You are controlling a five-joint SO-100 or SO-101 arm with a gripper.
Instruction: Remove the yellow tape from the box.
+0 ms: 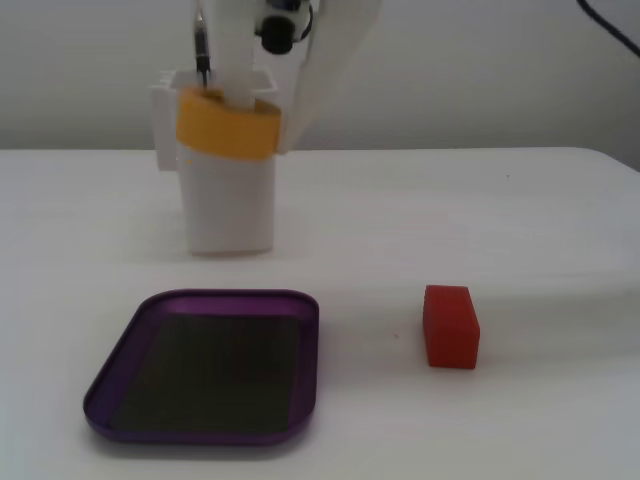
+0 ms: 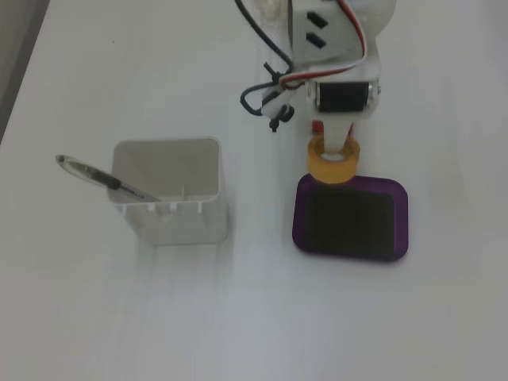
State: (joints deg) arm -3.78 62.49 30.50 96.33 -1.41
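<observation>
the pincer (image 1: 262, 125) grips the yellow tape (image 1: 227, 126), one finger through its hollow core and the other against its outer wall, holding it in the air clear of the box (image 1: 300, 405). the purple box lies flat near the table's (image 1: 520, 220) front edge. a red block (image 1: 450, 325) sits beside it, and a white container (image 2: 171, 222) holds a pen (image 2: 95, 176).

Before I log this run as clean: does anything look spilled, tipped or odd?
Nothing stands out. The tape hangs level on the gripper, clear above the tray. The white container stands upright, pen inside.
</observation>
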